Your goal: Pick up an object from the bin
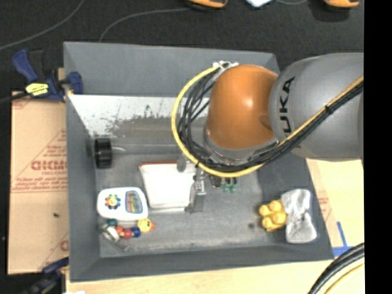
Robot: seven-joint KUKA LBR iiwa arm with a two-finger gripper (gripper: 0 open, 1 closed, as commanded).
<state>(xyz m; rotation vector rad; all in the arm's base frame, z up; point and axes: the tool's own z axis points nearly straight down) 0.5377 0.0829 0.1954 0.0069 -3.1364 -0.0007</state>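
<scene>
White flat box (160, 185) is the thing nearest the gripper (196, 192). It lies on the floor of the bin (184, 54), a little left of the frame's middle, and the gripper hangs at its right edge, under the orange cover (239, 106) on the wrist. You cannot tell whether the jaws are apart or together, since the cover and cables hide most of them, and nothing can be seen clamped between them. The box lies on its broad face, which is likely why the arm stands at an edge and not over the middle: a flat slab offers a grip from above only across a rim. Its outline is close to square, so you get no strong long axis. If anything it runs slightly longer from left to right across the frame, with its sides turned a touch off the bin's walls. Just beside its lower left corner sits a white toy (122, 202) with coloured buttons, touching or nearly so, and a few coloured beads (125, 228) lie below that. A black cylinder (102, 152) lies well apart near the left wall, and a yellow duck (272, 216) rests against a crumpled grey cloth (300, 216) at the lower right. By my reading the pick is not yet made; mind the toy if the box shifts.
</scene>
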